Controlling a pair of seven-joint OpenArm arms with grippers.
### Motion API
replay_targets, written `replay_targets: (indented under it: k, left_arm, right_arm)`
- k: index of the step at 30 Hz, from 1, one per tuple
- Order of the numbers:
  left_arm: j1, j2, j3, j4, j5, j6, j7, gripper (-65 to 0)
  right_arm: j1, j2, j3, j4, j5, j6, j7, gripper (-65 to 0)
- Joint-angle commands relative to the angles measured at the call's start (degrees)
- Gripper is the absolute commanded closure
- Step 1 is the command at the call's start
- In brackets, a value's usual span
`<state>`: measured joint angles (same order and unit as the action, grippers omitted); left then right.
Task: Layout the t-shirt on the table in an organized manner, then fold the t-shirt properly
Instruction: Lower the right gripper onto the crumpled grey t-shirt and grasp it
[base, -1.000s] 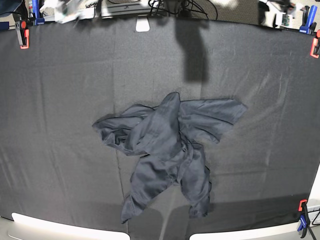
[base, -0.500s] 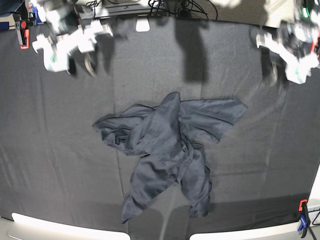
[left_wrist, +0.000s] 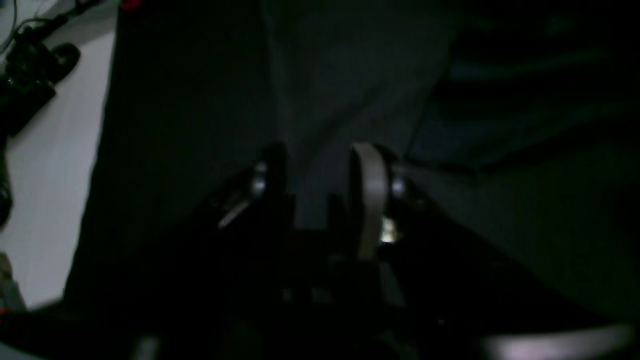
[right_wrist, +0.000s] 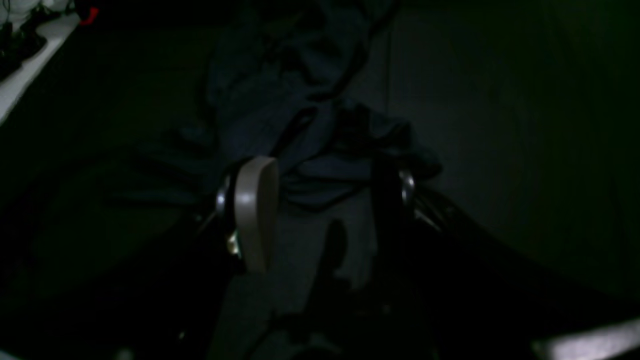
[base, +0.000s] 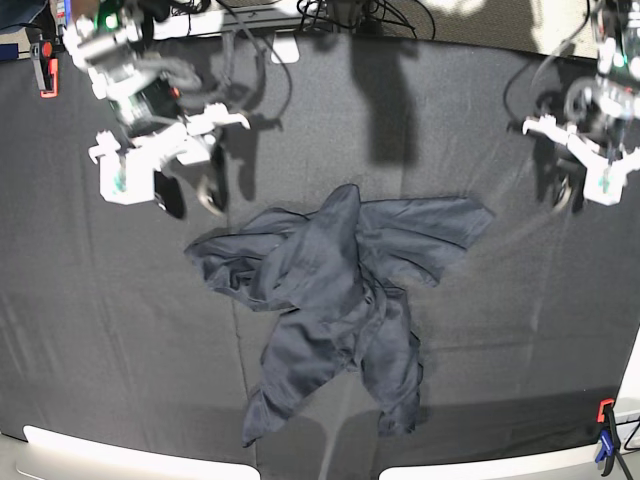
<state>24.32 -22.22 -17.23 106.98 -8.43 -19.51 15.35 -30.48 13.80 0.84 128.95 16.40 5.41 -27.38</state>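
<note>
Charcoal-navy fabric, thin and creased: the t-shirt (base: 335, 300) lies crumpled in a heap at the middle of the surface (base: 90, 330), one flap spread out toward the base view's right, two long twisted tails trailing down toward the near edge. Nothing is flat, layers bunched over layers. Black cloth covers the surface all around it.

My right hand (base: 185, 198) hangs above the cloth on the base view's left, just off the shirt's upper-left lobe and not touching it, its fingers (right_wrist: 255, 215) standing well apart; through the right wrist view I see the shirt's rumpled edge framed between them. My left hand (base: 560, 192) hovers over bare cloth on the far right, well apart from the shirt's spread flap, blurred in the base view. In the left wrist view its fingers (left_wrist: 369, 197) show a clear gap with nothing between them.

A red clamp (base: 46, 64) grips the far left corner, another red and blue clamp (base: 605, 430) the near right edge.
</note>
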Motion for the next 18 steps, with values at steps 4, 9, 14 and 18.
replay_targets:
  k: [4,9,14,18]
  left_arm:
    - [-3.1,-0.7,-0.3,-1.5,-0.8,0.7,1.2,-23.8]
    - [-3.8,-0.7,-0.3,-2.7,-1.3,0.7,1.6,-23.8]
    - [-3.8,-0.7,-0.3,-2.7,-1.3,0.7,1.5,-23.7]
    - [-3.8,-0.7,-0.3,-2.7,-1.3,0.7,1.3,-23.7]
  right_arm:
    - [3.8,-2.6,-3.6,-4.4,-2.9,0.7,1.4,-29.6]
    - [9.9,-6.4,-7.7,-12.6,-5.4,0.7,-0.1,-30.1]
    - [15.3,-10.5,-9.7,-19.3,-7.0,0.7,-6.7,-30.1]
    - [18.2,-13.2,-9.7,-23.1,-7.3,0.7,-7.7,-30.1]
